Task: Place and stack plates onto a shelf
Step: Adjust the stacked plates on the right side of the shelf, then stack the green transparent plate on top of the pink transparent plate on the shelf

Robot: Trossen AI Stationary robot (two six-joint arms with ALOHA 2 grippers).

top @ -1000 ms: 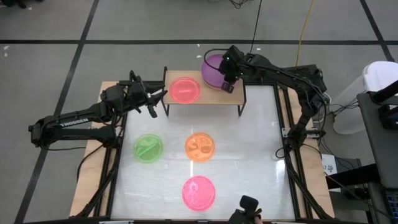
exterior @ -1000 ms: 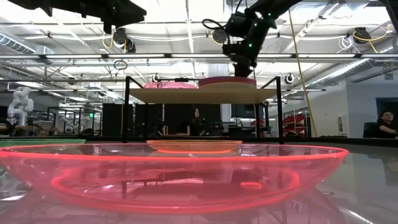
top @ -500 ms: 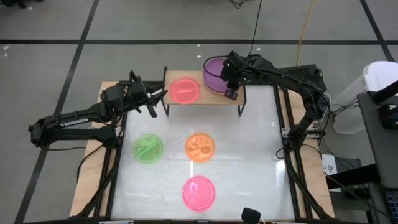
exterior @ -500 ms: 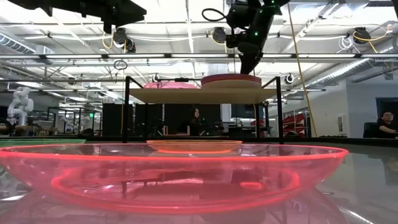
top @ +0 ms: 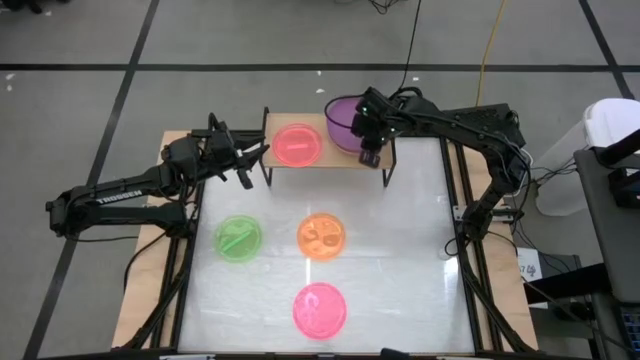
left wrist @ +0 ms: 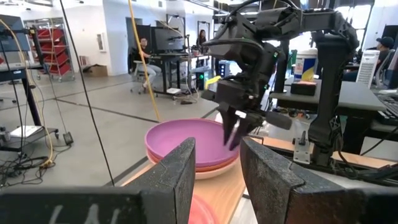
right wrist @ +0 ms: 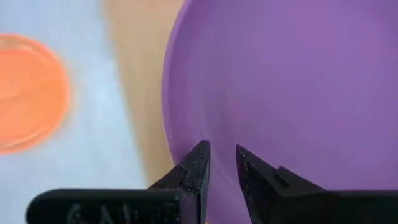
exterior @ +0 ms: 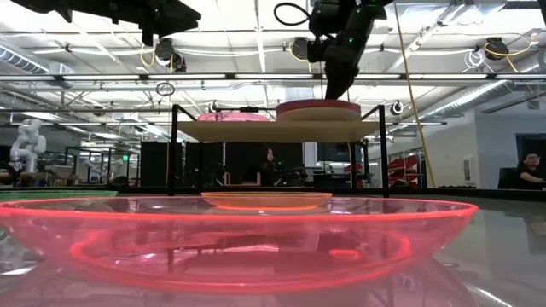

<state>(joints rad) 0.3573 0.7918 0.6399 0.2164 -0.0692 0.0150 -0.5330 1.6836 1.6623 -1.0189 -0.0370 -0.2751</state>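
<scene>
The light-wood shelf (top: pixel 335 163) stands at the table's far edge. A small pink plate (top: pixel 297 145) lies on its left half. On its right half the purple plate (top: pixel 345 115) tops a stack with reddish and beige plates (left wrist: pixel 208 169) under it. My right gripper (top: pixel 368 150) stands at the purple plate's near-right rim, fingers nearly together. My left gripper (top: pixel 250 160) hovers open and empty by the shelf's left end. Green (top: pixel 237 240), orange (top: pixel 322 236) and pink (top: pixel 320 309) plates lie flat on the white tabletop. My right gripper has both fingertips inside the purple plate's near-right rim (right wrist: pixel 177 146), coming from above and pointing down. The fingers themselves hide the exact place of contact. The plate lies flat on the stack on the shelf.
The shelf's black legs (top: pixel 388 172) stand at its corners. The tabletop (top: pixel 410 260) is bordered by a dark frame. In the low view the near pink plate (exterior: pixel 230 239) fills the foreground. People sit at desks in the room behind.
My right gripper has moved toward the table's near edge, from the purple plate's far-right side to its near-right rim, and has risen a little. The purple plate has shifted slightly toward the near edge. A dark object at the table's near edge has left view.
</scene>
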